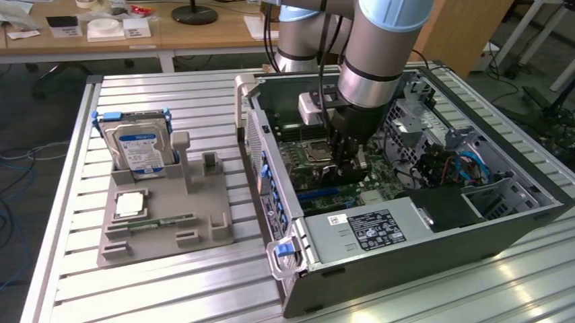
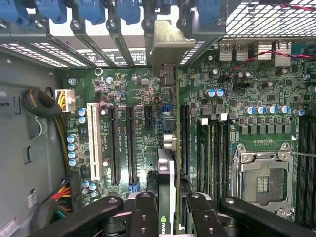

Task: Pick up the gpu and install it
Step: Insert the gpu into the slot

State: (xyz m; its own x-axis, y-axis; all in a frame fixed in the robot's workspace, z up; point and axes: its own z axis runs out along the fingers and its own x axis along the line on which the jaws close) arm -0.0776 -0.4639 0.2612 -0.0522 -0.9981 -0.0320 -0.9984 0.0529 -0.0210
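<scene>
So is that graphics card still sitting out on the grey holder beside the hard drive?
No: the gripper holds the gpu edge-on above the motherboard inside the case.

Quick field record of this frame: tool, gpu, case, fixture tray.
tool: shut on the gpu, inside the open case
gpu: held edge-on over the motherboard, its end bracket at the rear slot openings
seated: cannot tell
case: lying on its side, panel off
fixture tray: holds upright hard drive
</scene>
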